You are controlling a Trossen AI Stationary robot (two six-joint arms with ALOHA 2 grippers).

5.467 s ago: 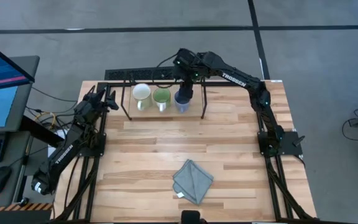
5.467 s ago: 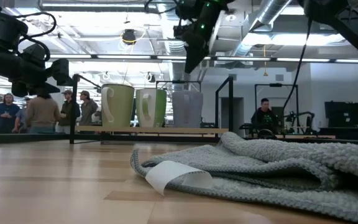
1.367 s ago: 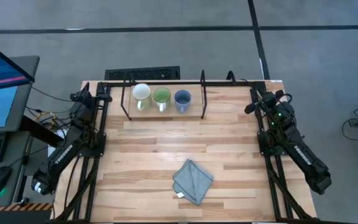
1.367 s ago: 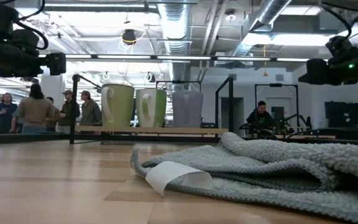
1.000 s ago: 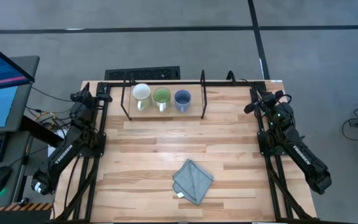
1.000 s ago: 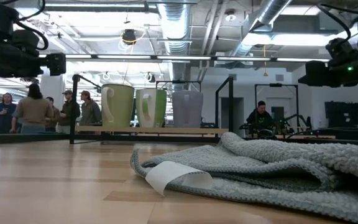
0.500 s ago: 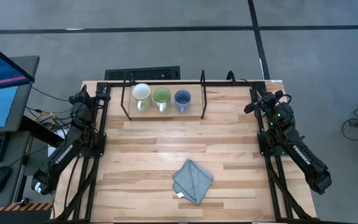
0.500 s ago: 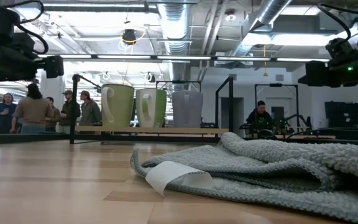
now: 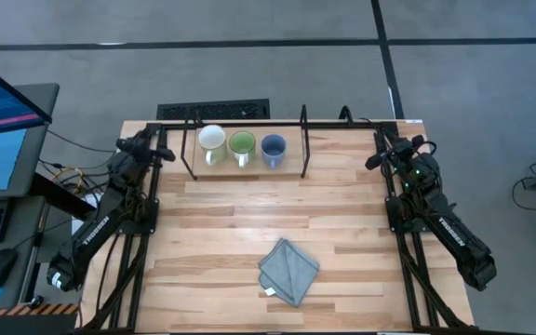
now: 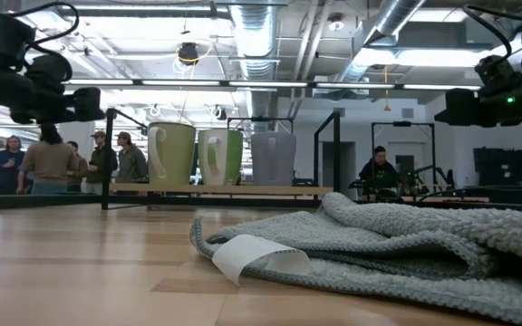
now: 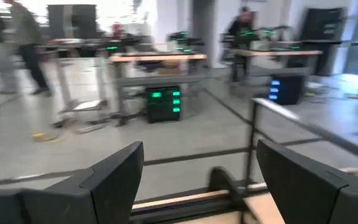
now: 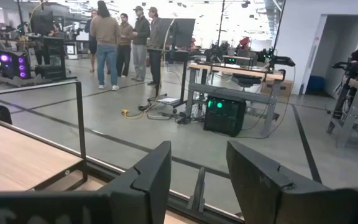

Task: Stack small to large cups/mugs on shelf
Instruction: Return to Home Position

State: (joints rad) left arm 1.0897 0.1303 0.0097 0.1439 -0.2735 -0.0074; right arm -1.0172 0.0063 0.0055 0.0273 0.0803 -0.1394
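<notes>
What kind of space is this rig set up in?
Likely an open robotics lab or workshop: exposed ceiling ducts, workbenches with green-lit electronics on a bare concrete floor, and people standing in the background.

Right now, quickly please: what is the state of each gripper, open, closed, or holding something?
Left gripper: open, jaws empty, left of the shelf.
Right gripper: open, jaws empty, right of the shelf.

White mug (image 9: 212, 139), green mug (image 9: 242, 143), blue-grey mug (image 9: 273, 146) — grey cloth (image 9: 288, 270).
</notes>
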